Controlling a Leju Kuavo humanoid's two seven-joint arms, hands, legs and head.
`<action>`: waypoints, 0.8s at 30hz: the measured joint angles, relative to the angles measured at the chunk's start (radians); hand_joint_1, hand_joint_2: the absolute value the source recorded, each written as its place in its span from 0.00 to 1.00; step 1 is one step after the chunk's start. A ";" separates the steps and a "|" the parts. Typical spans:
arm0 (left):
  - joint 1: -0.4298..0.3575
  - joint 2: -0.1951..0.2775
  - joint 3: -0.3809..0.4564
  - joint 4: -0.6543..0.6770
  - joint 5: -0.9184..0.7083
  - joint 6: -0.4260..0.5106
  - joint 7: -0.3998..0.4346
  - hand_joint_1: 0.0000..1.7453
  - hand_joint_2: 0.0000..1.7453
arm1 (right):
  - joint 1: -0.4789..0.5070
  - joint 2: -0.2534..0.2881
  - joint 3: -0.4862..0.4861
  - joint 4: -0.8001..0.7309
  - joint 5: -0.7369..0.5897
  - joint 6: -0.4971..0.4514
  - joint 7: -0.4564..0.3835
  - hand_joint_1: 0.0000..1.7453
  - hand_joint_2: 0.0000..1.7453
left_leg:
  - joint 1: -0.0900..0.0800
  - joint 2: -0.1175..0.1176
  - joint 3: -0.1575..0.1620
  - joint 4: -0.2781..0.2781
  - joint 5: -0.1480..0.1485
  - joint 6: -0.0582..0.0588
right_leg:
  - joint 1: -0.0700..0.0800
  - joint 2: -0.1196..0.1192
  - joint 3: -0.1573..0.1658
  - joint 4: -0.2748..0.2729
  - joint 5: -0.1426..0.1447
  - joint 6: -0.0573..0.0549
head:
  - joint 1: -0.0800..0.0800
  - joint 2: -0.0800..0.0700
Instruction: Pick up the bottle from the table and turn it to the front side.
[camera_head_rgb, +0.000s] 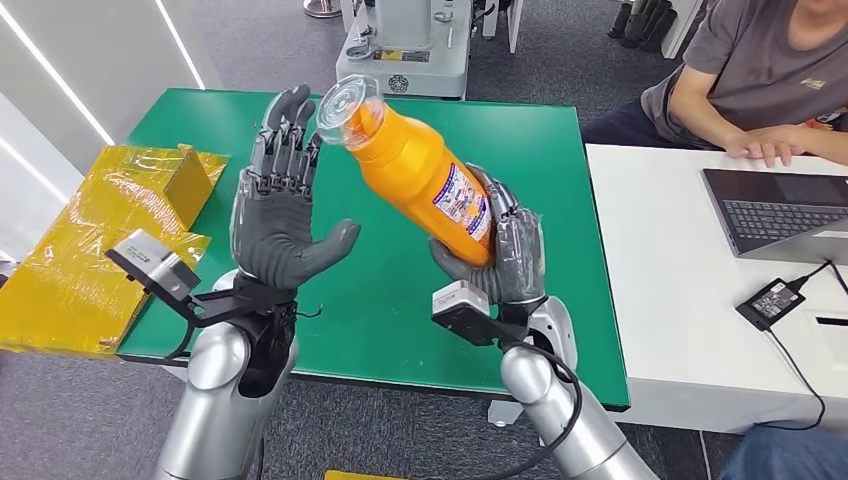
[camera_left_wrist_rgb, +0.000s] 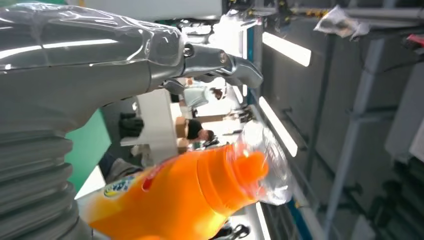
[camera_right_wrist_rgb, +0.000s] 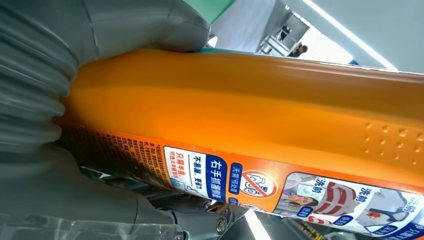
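Orange bottle (camera_head_rgb: 420, 170) held aloft over the green table (camera_head_rgb: 400, 300), tilted, clear cap (camera_head_rgb: 350, 108) pointing up and away toward the left hand, base down in the right hand's grasp. Right hand (camera_head_rgb: 505, 250) wrapped around the lower body of the bottle, thumb at the near side under the base, fingers (camera_head_rgb: 515, 215) curling along the far side beside the printed label (camera_head_rgb: 462, 200). In the right wrist view, thick grey thumb pressed against the orange wall of the bottle (camera_right_wrist_rgb: 240, 100), label (camera_right_wrist_rgb: 300, 192) with blue and white panels running along one edge. Left hand (camera_head_rgb: 280, 215) raised, palm turned toward the bottle, fingers spread and upright, thumb stretched out toward the right hand, grasping nothing; fingertips (camera_head_rgb: 295, 105) just beside the cap, contact not clear. In the left wrist view, the bottle's orange neck and clear cap (camera_left_wrist_rgb: 262, 165) just beyond the hand (camera_left_wrist_rgb: 100, 65). Yellow-wrapped box (camera_head_rgb: 105, 240) at the left edge of the table. White desk (camera_head_rgb: 680, 300) to the right, with a laptop (camera_head_rgb: 780, 210) and a black power adapter (camera_head_rgb: 772, 300); a seated person (camera_head_rgb: 750, 80) resting a hand on it.
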 joint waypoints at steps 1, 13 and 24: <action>-0.006 0.000 -0.005 0.009 -0.003 -0.009 0.001 0.00 1.00 | 0.001 0.000 0.000 0.000 0.004 0.007 -0.001 1.00 1.00 | 0.000 0.000 0.000 0.000 0.000 0.000 | 0.000 0.000 0.000 0.000 0.000 0.000 | 0.000 0.000; -0.062 -0.003 -0.048 0.089 -0.062 -0.087 0.031 0.00 1.00 | 0.016 0.000 0.007 0.000 0.043 0.070 -0.005 1.00 1.00 | 0.000 0.000 0.000 0.000 0.000 0.000 | 0.000 0.000 0.000 0.000 0.000 0.000 | 0.000 0.000; -0.104 -0.017 -0.064 0.159 -0.102 -0.117 0.034 0.00 1.00 | 0.024 0.000 0.003 0.001 0.076 0.142 -0.018 1.00 1.00 | 0.000 0.000 0.000 0.000 0.000 0.000 | 0.000 0.000 0.000 0.000 0.000 0.000 | 0.000 0.000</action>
